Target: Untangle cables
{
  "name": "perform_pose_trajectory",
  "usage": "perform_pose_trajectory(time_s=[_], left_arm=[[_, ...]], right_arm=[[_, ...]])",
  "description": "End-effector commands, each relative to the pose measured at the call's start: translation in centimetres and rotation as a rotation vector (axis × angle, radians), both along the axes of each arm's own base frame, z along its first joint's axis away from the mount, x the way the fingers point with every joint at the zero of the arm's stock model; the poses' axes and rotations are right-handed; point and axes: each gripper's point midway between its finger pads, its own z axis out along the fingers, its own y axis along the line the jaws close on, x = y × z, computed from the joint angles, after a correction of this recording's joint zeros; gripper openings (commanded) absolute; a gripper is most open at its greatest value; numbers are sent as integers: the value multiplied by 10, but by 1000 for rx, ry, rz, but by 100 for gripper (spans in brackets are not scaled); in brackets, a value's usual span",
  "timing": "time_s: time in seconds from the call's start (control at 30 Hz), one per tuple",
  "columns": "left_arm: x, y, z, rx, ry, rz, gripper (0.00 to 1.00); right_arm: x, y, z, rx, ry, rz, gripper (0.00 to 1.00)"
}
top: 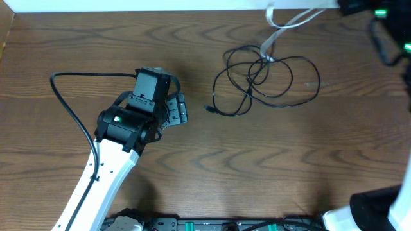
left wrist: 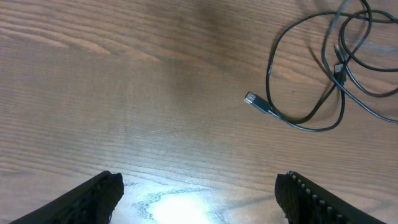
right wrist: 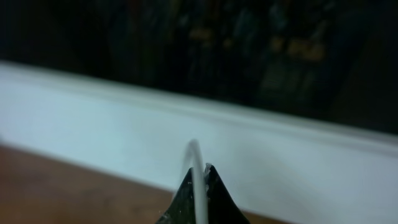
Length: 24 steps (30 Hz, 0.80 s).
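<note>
On the left, I am seeing the left gripper (top: 178,109) sitting above the table (top: 96,38), its fingers (left wrist: 93,198) standing wide and holding nothing, only their tips showing in its wrist view. Toward the middle, the black cable (top: 266,80) is lying in loose overlapping loops, its plug end (left wrist: 252,98) pointing toward that gripper and well apart from it, while the loops are running off the wrist view's right edge. At the far right, the overhead is cutting the arm off at the top edge, yet the blurred wrist view is showing the right gripper (right wrist: 199,174) pinching the white cable (right wrist: 196,163), whose crossing with the black loops I am unable to sort out.
</note>
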Motion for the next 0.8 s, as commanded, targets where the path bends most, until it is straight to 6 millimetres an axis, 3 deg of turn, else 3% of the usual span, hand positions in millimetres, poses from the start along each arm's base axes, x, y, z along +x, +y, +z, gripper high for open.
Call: perform_pose_trajectory(time_s=[0.0,0.13,0.33,0.4,0.5,0.63,0.77], left_arm=[[2,0,-4,3,12,1,84],[2,0,-6,6,18,1,84],[3,0,-6,7,19,1,84],[2,0,-6,7,19,1,84],[3,0,-6,7,19,1,84],[5,-1,-5,2,8,1,84],[5,-1,-4,1,6,1,84]], right_arm=[[-4,-31,15,3,-51,-87,1],[-17,-69,37,11,-129,-201,1],[-18,-123,40,117,-138,-406,1],[-24,-162,41,192,-161,-583,1],[-39,-202,41,251,-193,-771,1],[-35,-212,26,235,-138,-797,1],[2,-215,-12,134,5,-753,1]])
